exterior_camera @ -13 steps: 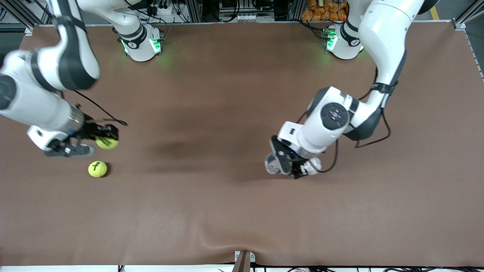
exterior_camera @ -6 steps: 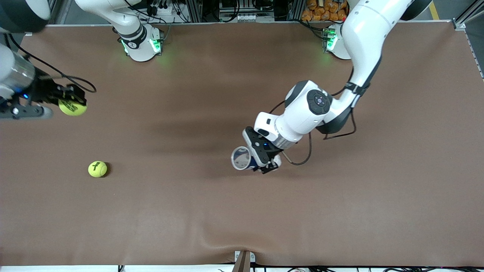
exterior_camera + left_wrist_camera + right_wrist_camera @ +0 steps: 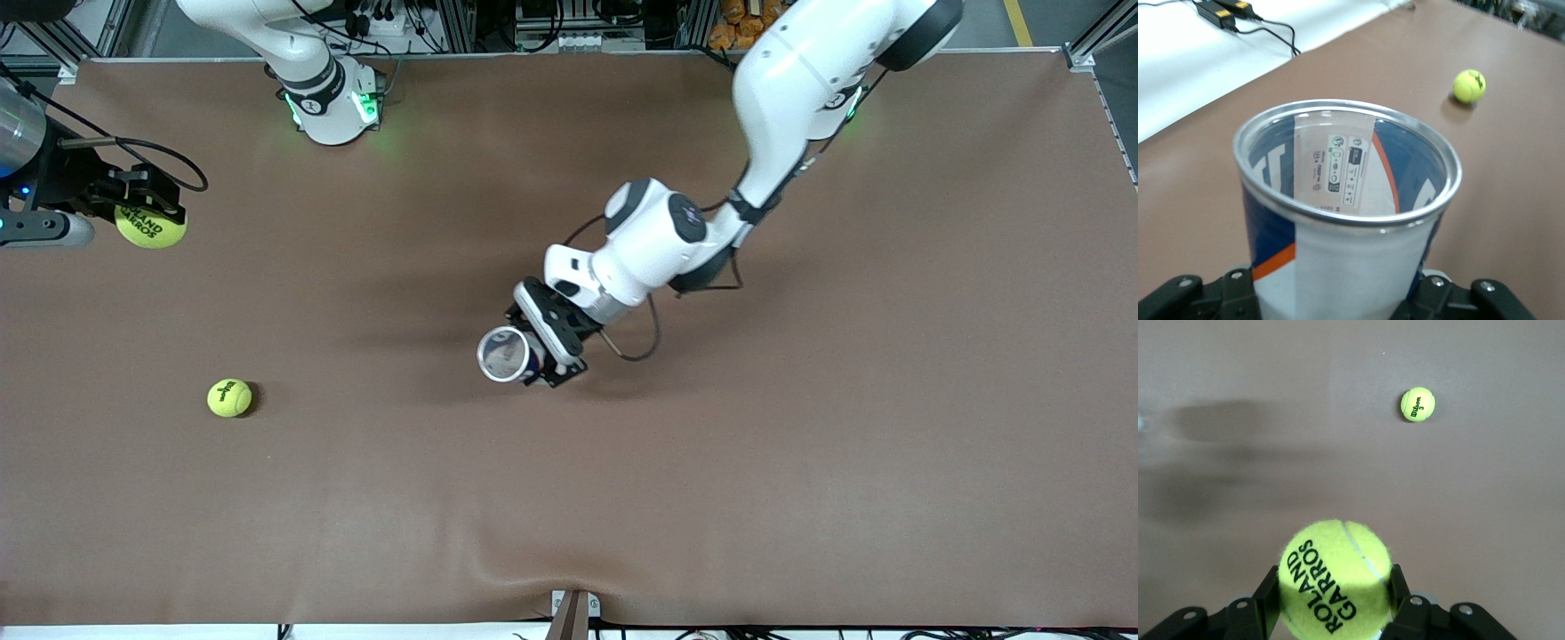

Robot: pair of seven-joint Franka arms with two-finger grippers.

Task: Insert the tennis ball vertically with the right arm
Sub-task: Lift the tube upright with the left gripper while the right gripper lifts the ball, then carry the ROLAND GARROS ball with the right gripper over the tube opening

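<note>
Front view: the right gripper (image 3: 147, 213) is seen at the upper left of the frame, up in the air over the brown surface (image 3: 800, 444). Its jaws are clamped on a yellow tennis ball (image 3: 150, 226) with black letters on it. In the right wrist view, the same held ball (image 3: 1335, 580) fills the bottom middle of the picture, and a black finger is pressed on each side of it.

A second tennis ball (image 3: 229, 397) lies on the surface at the middle left of the front view. It is lower in the frame than the held ball and is touched by nothing. It is seen small at the upper right of the right wrist view (image 3: 1417, 404) and of the left wrist view (image 3: 1469, 86).

The left gripper (image 3: 544, 351) is seen near the middle of the front view, over the surface. Its jaws are clamped on a tennis ball can (image 3: 504, 355) with a silver rim. The can's open mouth is turned up toward the front camera. In the left wrist view the can (image 3: 1338, 227) fills the middle of the picture. It is white and blue with an orange stripe, and nothing is seen inside it.
</note>
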